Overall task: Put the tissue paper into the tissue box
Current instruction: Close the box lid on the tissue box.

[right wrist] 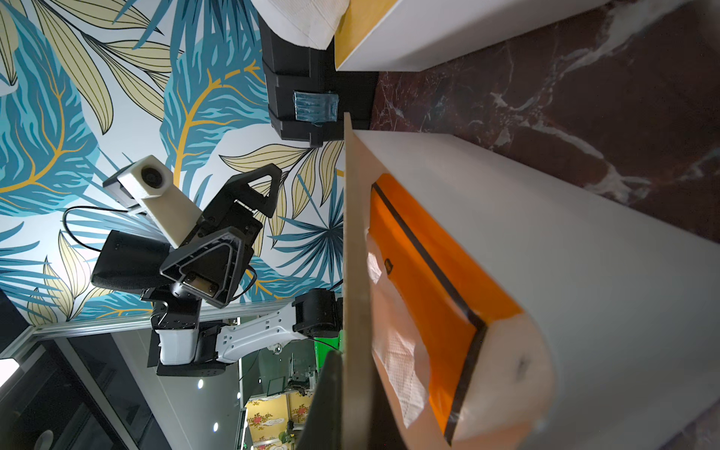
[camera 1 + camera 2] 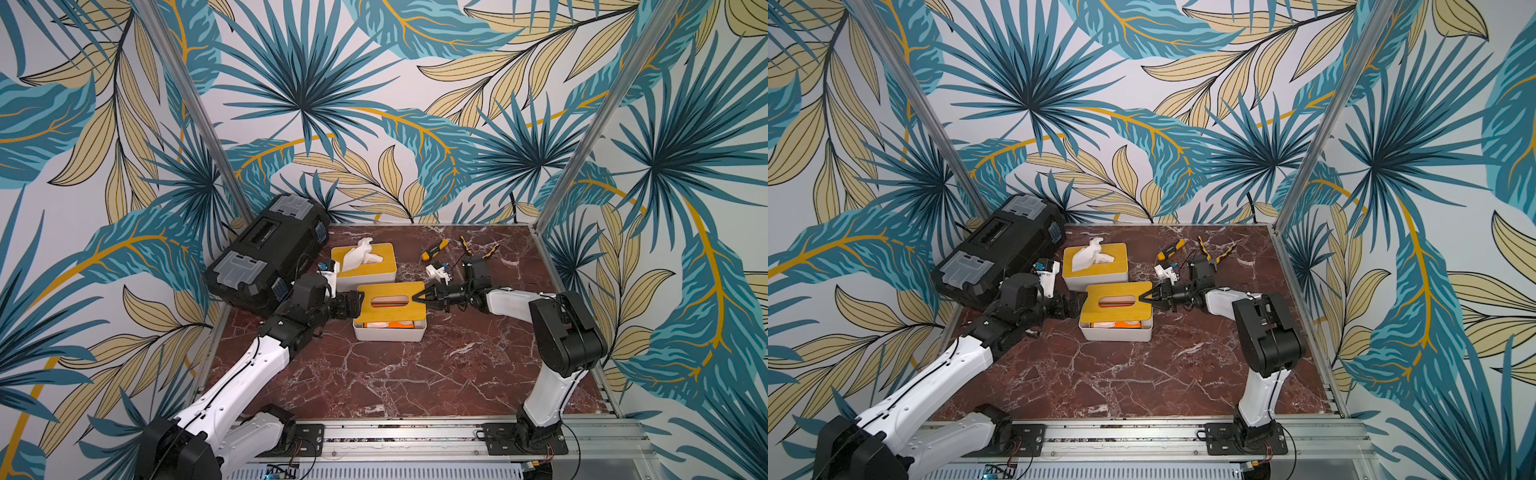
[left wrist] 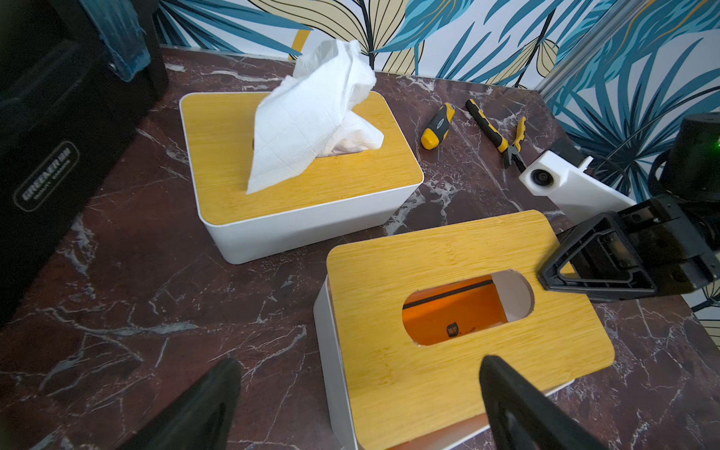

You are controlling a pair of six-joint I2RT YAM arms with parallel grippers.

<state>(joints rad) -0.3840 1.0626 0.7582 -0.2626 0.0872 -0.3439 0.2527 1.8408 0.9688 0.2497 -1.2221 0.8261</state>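
The tissue box (image 2: 388,333) stands near the middle of the marble table (image 2: 415,374), and every place below is given from it. Its bamboo lid (image 2: 374,313) is held up off the rim by the right gripper (image 2: 417,296), whose jaws are closed tight on the lid's short edge. That end is raised, while the opposite end lies closer to the rim. The right arm is bent sharply at the elbow, with the forearm stretched level towards the box. The left arm is extended low from the other side, its wrist tilted downward. The left gripper (image 2: 355,303) is set at the lid's opposite end with jaws spread wide and nothing between them. Whether they touch the lid cannot be told. The tissue paper (image 1: 397,350) is seen inside the box under the lid, with its orange pack (image 2: 401,325). Behind the box a second tissue box (image 2: 365,270) is placed. A black toolbox (image 2: 266,253) lies beyond the left gripper.
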